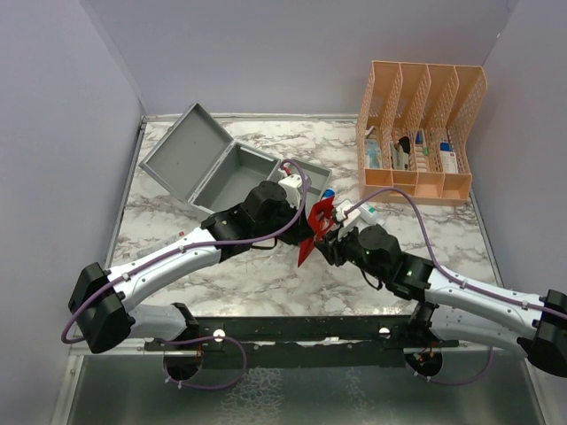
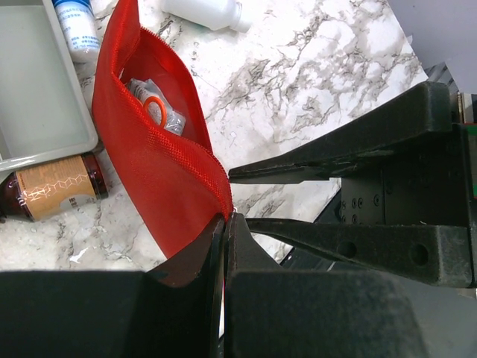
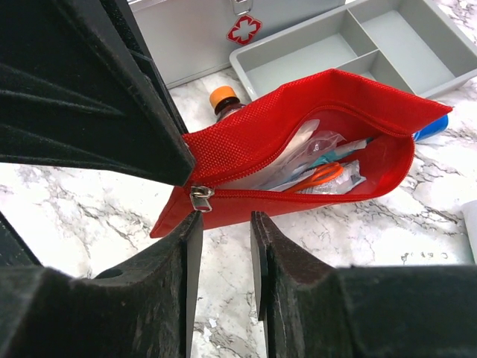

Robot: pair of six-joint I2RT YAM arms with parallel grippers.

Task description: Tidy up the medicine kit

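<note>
Red pouch (image 3: pixel 246 142) of coarse woven cloth; medicine kit (image 3: pixel 194 37) smooth matt grey; table (image 3: pixel 335 224) marbled, faintly glossy.

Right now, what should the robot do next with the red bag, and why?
Probably the right gripper should grip the zipper pull and zip the pouch shut. The left gripper pinches the pouch's corner, its mouth gapes wide, and the right jaws stand open and empty just outside it.

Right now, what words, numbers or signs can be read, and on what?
No readable words.
Sign: white cross on red badge, on the grey metal case.
Blue print on the white plastic bottle: too small.
Tan label on the brown glass bottle: blurred.
Boxes in the peach slotted organizer: too small.
</note>
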